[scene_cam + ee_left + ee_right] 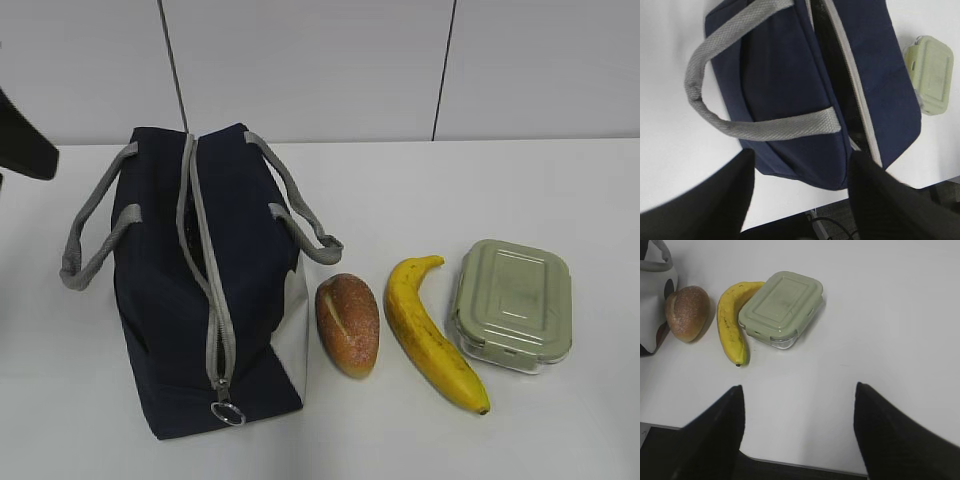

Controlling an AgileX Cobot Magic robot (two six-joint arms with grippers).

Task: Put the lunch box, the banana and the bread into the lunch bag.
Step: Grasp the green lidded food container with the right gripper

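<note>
The navy lunch bag (200,290) stands on the left of the table, its grey zipper parted along the top and the ring pull (228,412) at the near end. To its right lie the bread (347,324), the banana (430,335) and the green-lidded lunch box (513,303), side by side. In the left wrist view my left gripper (802,154) is open and empty, above the lunch bag (785,75) near one end, with a dark gap showing at the zip. My right gripper (798,386) is open over bare table, nearer than the lunch box (781,307), the banana (730,322) and the bread (687,312).
A dark part of the left arm (22,140) shows at the far left edge of the exterior view. The bag's grey handles (300,215) hang out to both sides. The table edge (805,465) runs just under the right gripper. A white wall stands behind the table.
</note>
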